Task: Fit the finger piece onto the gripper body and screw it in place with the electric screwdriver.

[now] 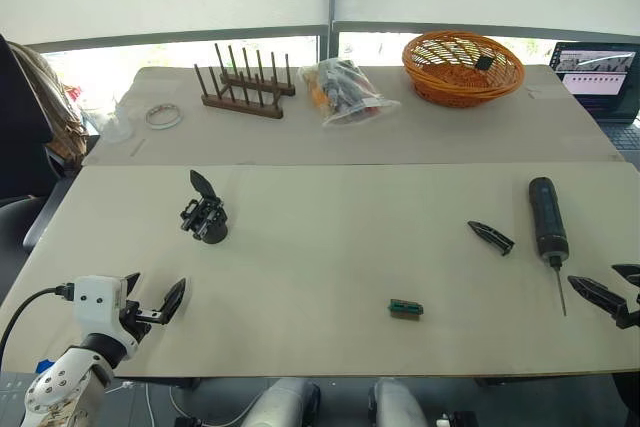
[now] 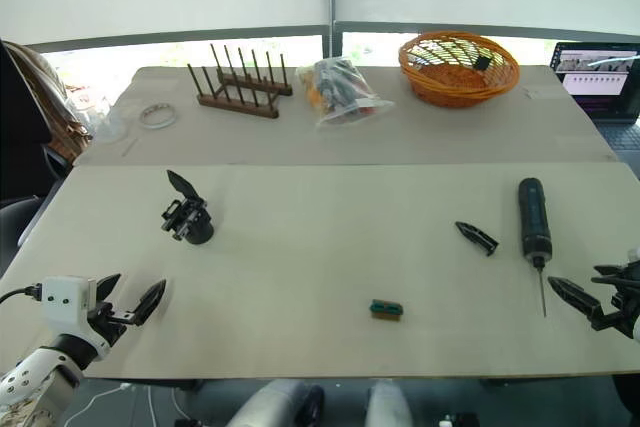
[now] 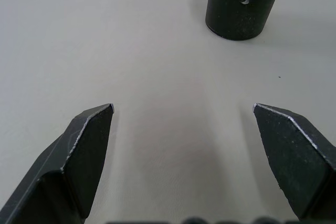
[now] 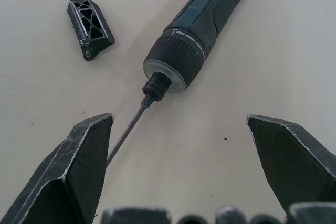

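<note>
The gripper body stands upright on the left part of the table, its round base ahead of my left gripper, which is open and empty near the front edge. On the right, the finger piece lies flat on the table. The electric screwdriver lies just right of it, its thin bit pointing toward the front edge. My right gripper is open and empty just short of the bit. One fingertip is right beside the bit's shaft.
A small green block lies near the front middle. Along the back stand a wooden peg rack, a plastic bag of parts, an orange basket, a tape roll and a laptop.
</note>
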### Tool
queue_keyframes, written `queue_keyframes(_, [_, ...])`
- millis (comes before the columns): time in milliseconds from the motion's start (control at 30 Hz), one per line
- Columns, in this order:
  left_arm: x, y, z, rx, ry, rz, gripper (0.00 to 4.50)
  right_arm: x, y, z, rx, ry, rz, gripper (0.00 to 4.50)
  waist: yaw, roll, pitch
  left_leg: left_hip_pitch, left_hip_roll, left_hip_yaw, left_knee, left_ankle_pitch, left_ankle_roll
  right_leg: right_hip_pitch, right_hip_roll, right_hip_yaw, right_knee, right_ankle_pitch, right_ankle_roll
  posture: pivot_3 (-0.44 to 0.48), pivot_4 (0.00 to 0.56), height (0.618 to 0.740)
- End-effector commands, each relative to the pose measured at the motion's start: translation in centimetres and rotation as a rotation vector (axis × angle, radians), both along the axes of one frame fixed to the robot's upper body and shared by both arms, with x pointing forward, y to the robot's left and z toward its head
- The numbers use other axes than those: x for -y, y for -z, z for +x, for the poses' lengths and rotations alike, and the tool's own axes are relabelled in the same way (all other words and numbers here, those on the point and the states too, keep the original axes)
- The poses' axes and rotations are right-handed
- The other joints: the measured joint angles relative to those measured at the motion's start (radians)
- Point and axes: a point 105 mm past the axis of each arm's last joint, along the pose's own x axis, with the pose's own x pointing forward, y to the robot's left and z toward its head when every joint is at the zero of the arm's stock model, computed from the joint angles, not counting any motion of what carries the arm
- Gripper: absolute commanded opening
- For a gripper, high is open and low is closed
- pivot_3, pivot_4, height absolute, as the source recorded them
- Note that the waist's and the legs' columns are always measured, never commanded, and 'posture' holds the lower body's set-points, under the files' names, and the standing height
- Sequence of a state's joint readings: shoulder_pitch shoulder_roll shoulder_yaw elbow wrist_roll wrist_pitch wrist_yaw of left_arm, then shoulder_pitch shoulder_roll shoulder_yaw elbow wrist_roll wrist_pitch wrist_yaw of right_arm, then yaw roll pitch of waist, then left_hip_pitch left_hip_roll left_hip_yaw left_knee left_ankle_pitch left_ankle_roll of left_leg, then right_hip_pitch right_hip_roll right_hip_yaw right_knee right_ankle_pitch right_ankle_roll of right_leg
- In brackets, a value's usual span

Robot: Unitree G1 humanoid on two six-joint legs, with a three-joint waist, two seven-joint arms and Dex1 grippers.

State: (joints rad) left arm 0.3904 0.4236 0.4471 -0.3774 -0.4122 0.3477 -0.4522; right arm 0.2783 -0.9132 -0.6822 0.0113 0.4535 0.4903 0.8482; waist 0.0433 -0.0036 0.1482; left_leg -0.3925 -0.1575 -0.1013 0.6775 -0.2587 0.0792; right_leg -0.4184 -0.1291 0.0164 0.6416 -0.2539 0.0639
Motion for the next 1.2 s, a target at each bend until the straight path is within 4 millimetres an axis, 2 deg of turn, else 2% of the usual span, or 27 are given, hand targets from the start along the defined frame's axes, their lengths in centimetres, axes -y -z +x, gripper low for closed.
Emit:
queue_keyframes(33, [0.1,-0.8,1.1,0.031,0.028,0.009,4.5,-1.9,-2.4,0.9,0.091,-0.082,-0.004,4.49,0.0,0.0,0.0,0.0,0.0,0.0,0.0,0.0,0.0,0.0,0.0,0.0,0.0,0.0,0.0,0.0,0.15,0.74])
queue_keyframes(133, [0.6,-0.9,3.1,0.034,0.087,0.013,4.5,-8.2,-4.6,2.1,0.155,-0.343,0.044,4.49,-0.001,0.001,-0.001,0.0,0.0,0.0,0.0,0.0,0.0,-0.001,0.0,0.0,0.001,0.0,0.0,0.0,0.15,0.74])
queue_keyframes(300, [1.5,-0.8,5.1,0.047,0.146,0.011,4.5,-15.0,-6.4,1.4,0.126,-0.654,0.136,4.49,-0.004,0.001,-0.001,0.0,0.001,0.0,0.0,0.0,0.0,-0.001,0.001,-0.001,0.002,0.0,0.0,0.0,0.15,0.74])
queue_keyframes(400, [1.8,-0.6,6.1,0.05,0.167,0.008,4.5,-17.7,-6.7,1.0,0.107,-0.78,0.132,4.49,-0.002,0.001,0.0,0.0,0.0,0.0,0.001,0.0,0.005,-0.002,0.001,-0.002,0.001,0.0,0.0,0.0,0.15,0.74])
queue_keyframes(700, [4.0,-0.6,9.0,0.085,0.268,0.011,4.5,-21.1,-6.5,1.5,0.143,-0.868,0.145,4.49,0.004,-0.001,-0.001,-0.001,-0.001,0.0,0.002,-0.002,0.001,-0.001,-0.001,-0.002,0.001,0.001,0.001,0.0,0.15,0.74])
queue_keyframes(900, [4.9,-0.8,10.8,0.117,0.28,0.03,4.5,-22.0,-6.0,2.0,0.16,-0.873,0.141,4.49,-0.001,-0.001,-0.001,-0.001,-0.001,0.0,0.002,0.0,0.004,-0.002,-0.001,-0.002,0.002,0.001,0.001,0.0,0.15,0.74])
queue_keyframes(933, [5.0,-0.9,10.9,0.125,0.28,0.034,3.97,-22.0,-6.0,2.1,0.162,-0.872,0.139,4.5,-0.002,-0.001,-0.001,-0.001,-0.001,0.0,0.002,0.0,0.004,-0.002,-0.001,-0.002,0.002,0.001,0.001,0.0,0.15,0.74])
queue_keyframes(967, [5.0,-0.9,11.0,0.129,0.28,0.033,3.63,-22.1,-6.0,2.1,0.164,-0.87,0.137,4.5,-0.002,-0.001,-0.001,-0.001,-0.001,0.0,0.002,0.0,0.004,-0.002,-0.001,-0.002,0.002,0.001,0.001,0.0,0.15,0.74])
queue_keyframes(1033, [6.5,-1.1,10.8,0.141,0.299,0.03,2.67,-22.1,-5.7,2.1,0.162,-0.863,0.135,4.5,-0.001,-0.001,-0.001,-0.001,-0.001,0.0,0.002,0.001,0.005,-0.002,-0.001,-0.002,0.002,0.001,0.001,0.0,0.15,0.74])
queue_keyframes(1067, [7.6,-1.4,10.7,0.153,0.309,0.032,2.34,-22.2,-5.6,2.0,0.16,-0.862,0.135,4.5,0.001,-0.001,-0.001,-0.001,-0.001,0.0,0.002,0.001,0.005,-0.002,-0.001,-0.002,0.002,0.001,0.001,0.0,0.15,0.74])
queue_keyframes(1133, [9.2,-2.0,10.3,0.179,0.31,0.031,2.37,-22.2,-5.4,1.9,0.158,-0.861,0.134,4.5,0.003,-0.001,-0.001,-0.001,-0.001,0.0,0.003,0.001,0.005,-0.002,-0.001,-0.002,0.002,0.001,0.001,0.0,0.15,0.74])
queue_keyframes(1200, [11.2,-3.4,10.3,0.229,0.271,0.018,2.37,-22.3,-5.3,1.8,0.158,-0.861,0.134,4.5,0.008,-0.001,-0.001,-0.002,-0.002,0.0,0.003,0.0,0.006,-0.001,-0.001,-0.002,0.002,0.001,0.002,0.0,0.15,0.74])
